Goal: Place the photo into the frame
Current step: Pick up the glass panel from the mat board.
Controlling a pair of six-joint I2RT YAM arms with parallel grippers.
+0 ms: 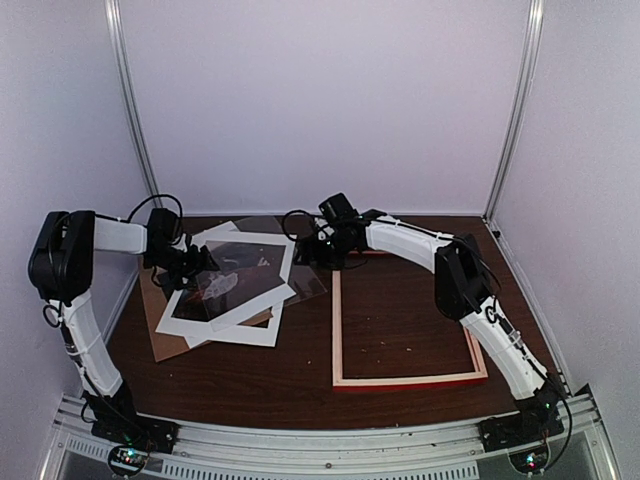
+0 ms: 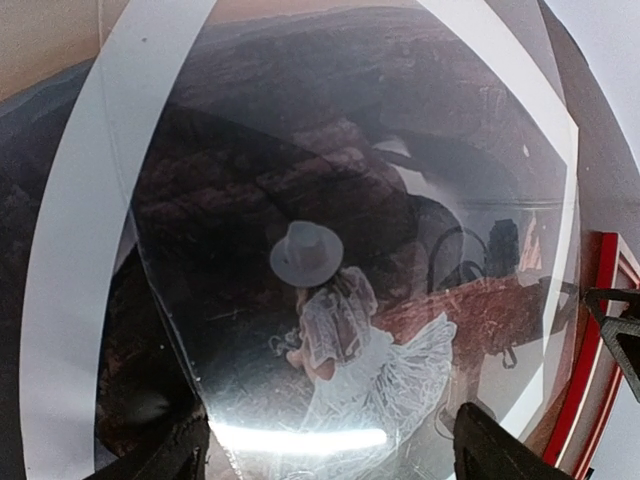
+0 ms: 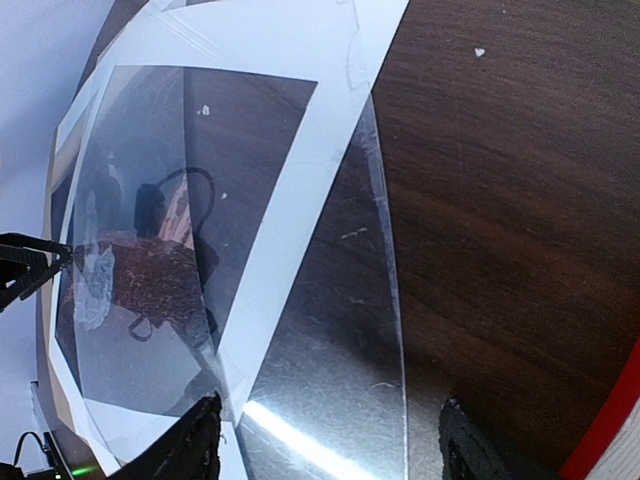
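The photo (image 1: 240, 268), dark brown with a white-dressed figure (image 2: 335, 335), lies on the stack at the table's left, under a clear sheet (image 2: 250, 130). My left gripper (image 1: 203, 266) hovers at the stack's left side. Its jaws (image 2: 325, 462) are open, one to each side of the sheet's near edge. My right gripper (image 1: 316, 250) is at the stack's right corner, also open (image 3: 335, 455), with the clear sheet's corner (image 3: 330, 330) between its fingers. The frame (image 1: 410, 380) lies flat on the right, red outside and pale wood on top, with nothing inside it.
A white mat (image 1: 225, 325) with a cut-out window and a brown backing board (image 1: 165, 342) lie under the photo, askew. The frame's red edge (image 2: 600, 330) is close to the right of the stack. White booth walls enclose the table.
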